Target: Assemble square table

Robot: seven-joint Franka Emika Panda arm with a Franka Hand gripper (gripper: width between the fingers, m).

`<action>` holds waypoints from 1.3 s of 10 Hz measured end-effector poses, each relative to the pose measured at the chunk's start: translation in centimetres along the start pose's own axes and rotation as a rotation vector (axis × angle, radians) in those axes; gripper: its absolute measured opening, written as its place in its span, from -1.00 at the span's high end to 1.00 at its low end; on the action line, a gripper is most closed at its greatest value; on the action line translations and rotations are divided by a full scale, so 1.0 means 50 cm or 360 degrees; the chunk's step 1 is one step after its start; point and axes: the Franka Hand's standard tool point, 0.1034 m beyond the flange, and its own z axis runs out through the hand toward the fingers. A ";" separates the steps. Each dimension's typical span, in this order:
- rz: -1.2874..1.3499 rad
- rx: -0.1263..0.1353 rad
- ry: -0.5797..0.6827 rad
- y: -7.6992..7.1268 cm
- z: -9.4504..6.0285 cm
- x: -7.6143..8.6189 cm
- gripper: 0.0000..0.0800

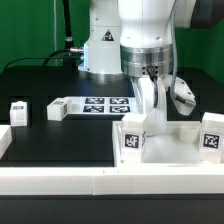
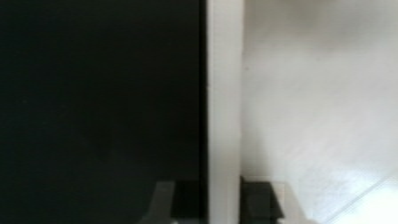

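The white square tabletop (image 1: 172, 142) lies at the exterior view's right, against the front rail. Two white legs with tags stand on it, one (image 1: 134, 137) at its near left corner and one (image 1: 211, 136) at its right. Two more legs (image 1: 18, 110) (image 1: 57, 108) lie loose on the black table at the left. My gripper (image 1: 150, 108) reaches down onto the tabletop's back rim behind the left leg. In the wrist view my gripper (image 2: 217, 192) has a dark finger on each side of the white rim (image 2: 222, 90), shut on it.
The marker board (image 1: 106, 104) lies flat behind the tabletop, left of my gripper. A long low white border rail (image 1: 80, 180) runs along the front edge, with a short end piece (image 1: 4, 140) at the left. The robot base (image 1: 100, 45) stands at the back.
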 end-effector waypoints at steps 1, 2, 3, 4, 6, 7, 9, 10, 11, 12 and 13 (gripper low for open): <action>-0.0043 0.0009 0.0003 0.000 -0.001 0.003 0.82; -0.0130 0.0024 0.0013 0.005 -0.004 0.015 0.83; -0.0258 0.0022 0.0020 0.014 -0.011 0.036 0.83; -0.0391 0.0024 0.0029 0.019 -0.019 0.067 0.85; -0.0508 0.0012 0.0036 0.021 -0.025 0.106 0.85; -0.0554 0.0005 0.0038 0.022 -0.027 0.121 0.85; -0.0586 0.0004 0.0039 0.023 -0.025 0.117 0.85; -0.0607 0.0003 0.0040 0.023 -0.025 0.118 0.85; -0.0706 0.0000 0.0041 0.024 -0.024 0.119 0.85; -0.0831 -0.0006 0.0043 0.022 -0.025 0.122 0.85; -0.1082 -0.0021 0.0060 0.012 -0.032 0.149 0.85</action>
